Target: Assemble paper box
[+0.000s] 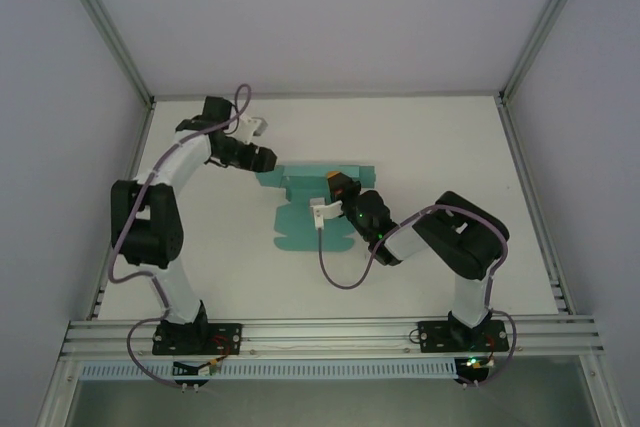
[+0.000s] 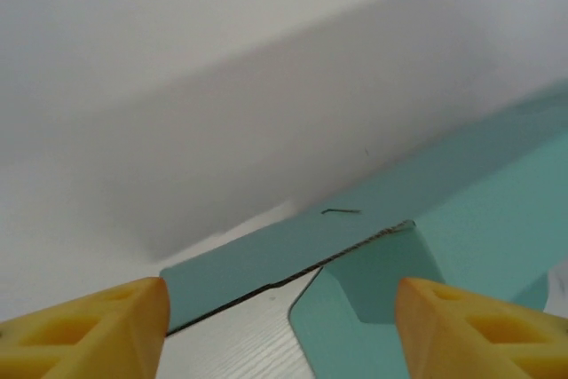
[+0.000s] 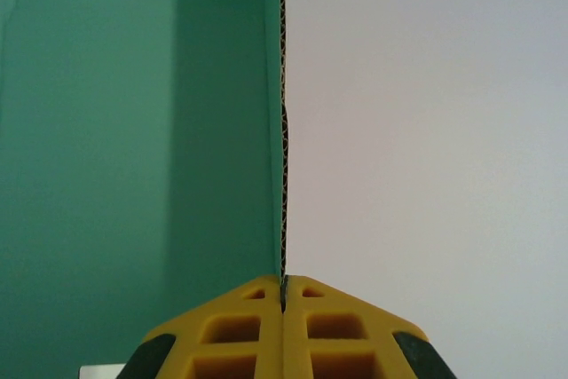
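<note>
The paper box (image 1: 303, 215) is a teal die-cut card sheet in the middle of the white table, partly folded, with one panel raised along its far side. My right gripper (image 1: 336, 188) is shut on the edge of that upright panel. In the right wrist view its yellow fingers (image 3: 248, 326) pinch the corrugated card edge (image 3: 283, 130), with the teal face (image 3: 133, 175) to the left. My left gripper (image 1: 270, 159) is at the sheet's far-left corner, open. In the left wrist view its yellow fingertips (image 2: 89, 330) stand wide apart, with a teal flap (image 2: 373, 281) just beyond them, untouched.
The white table (image 1: 430, 147) is ringed by aluminium frame rails (image 1: 330, 332) at the near edge and posts (image 1: 105, 27) at the back corners, with pale walls behind. A purple cable (image 1: 335, 277) loops from the right arm over the table near the sheet.
</note>
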Available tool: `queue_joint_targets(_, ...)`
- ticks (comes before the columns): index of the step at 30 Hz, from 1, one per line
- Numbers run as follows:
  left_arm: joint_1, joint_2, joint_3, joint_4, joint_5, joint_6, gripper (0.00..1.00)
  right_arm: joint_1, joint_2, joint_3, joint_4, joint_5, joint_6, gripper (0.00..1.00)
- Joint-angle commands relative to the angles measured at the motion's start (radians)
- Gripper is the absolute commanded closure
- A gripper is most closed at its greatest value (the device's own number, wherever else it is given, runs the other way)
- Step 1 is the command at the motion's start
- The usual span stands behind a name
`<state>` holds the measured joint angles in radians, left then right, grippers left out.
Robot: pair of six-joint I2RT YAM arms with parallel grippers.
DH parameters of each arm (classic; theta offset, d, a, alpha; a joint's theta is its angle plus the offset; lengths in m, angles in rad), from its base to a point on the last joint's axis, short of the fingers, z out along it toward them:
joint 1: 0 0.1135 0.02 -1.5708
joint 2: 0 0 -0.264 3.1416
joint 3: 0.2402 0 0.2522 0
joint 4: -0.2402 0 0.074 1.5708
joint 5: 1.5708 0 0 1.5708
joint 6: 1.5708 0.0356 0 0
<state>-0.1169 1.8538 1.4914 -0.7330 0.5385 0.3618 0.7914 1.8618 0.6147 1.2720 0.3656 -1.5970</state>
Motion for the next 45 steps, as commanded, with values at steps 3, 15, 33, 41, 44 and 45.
queue_joint_targets(3,0.025,0.088,0.150,-0.278,0.152,0.361,0.34,-0.006,-0.041,-0.007,-0.011,0.008,0.030,1.00)
queue_joint_targets(15,0.039,0.168,0.263,-0.314,0.016,0.407,0.44,-0.006,-0.055,0.003,-0.088,0.029,0.108,1.00)
queue_joint_targets(33,-0.004,0.291,0.389,-0.396,0.022,0.524,0.48,-0.002,-0.072,0.022,-0.150,0.057,0.121,1.00)
queue_joint_targets(41,-0.016,0.316,0.406,-0.403,0.062,0.515,0.59,0.001,-0.072,0.030,-0.166,0.065,0.135,1.00)
queue_joint_targets(44,-0.018,0.307,0.399,-0.385,0.043,0.475,0.82,0.002,-0.071,0.033,-0.163,0.074,0.139,1.00)
queue_joint_targets(45,-0.020,0.299,0.395,-0.371,0.025,0.445,1.00,0.001,-0.071,0.033,-0.157,0.080,0.137,1.00)
